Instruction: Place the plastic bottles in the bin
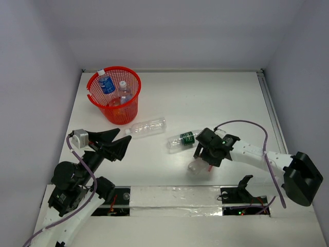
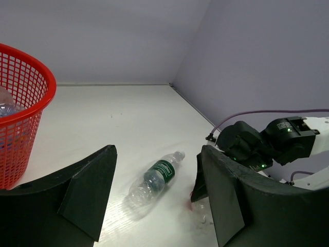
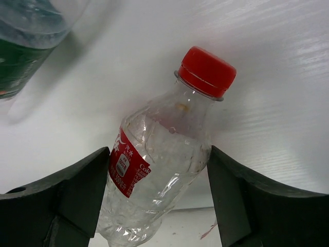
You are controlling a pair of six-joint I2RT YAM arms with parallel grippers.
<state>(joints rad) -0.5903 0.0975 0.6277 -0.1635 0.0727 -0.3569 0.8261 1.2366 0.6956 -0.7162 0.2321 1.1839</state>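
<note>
The red-capped bottle [image 3: 159,170] is thin clear plastic, glossy and creased, with a slick printed label; its cap [image 3: 206,72] is smooth red plastic, finely ribbed at the skirt. The fingers [image 3: 77,195] beside it are matt black plastic with a faintly grainy face. The green-labelled bottle [image 2: 153,181] is the same shiny clear plastic. The bin [image 1: 123,114] is bright red plastic lattice with a slight gloss. The white tabletop [image 1: 205,103] has a soft sheen and fine streaked grain

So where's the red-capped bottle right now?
The red-capped bottle sits between the fingers of the right gripper. In the top view it is right of centre, toward the near edge, with the green-labelled bottle lying just beyond it.
</note>
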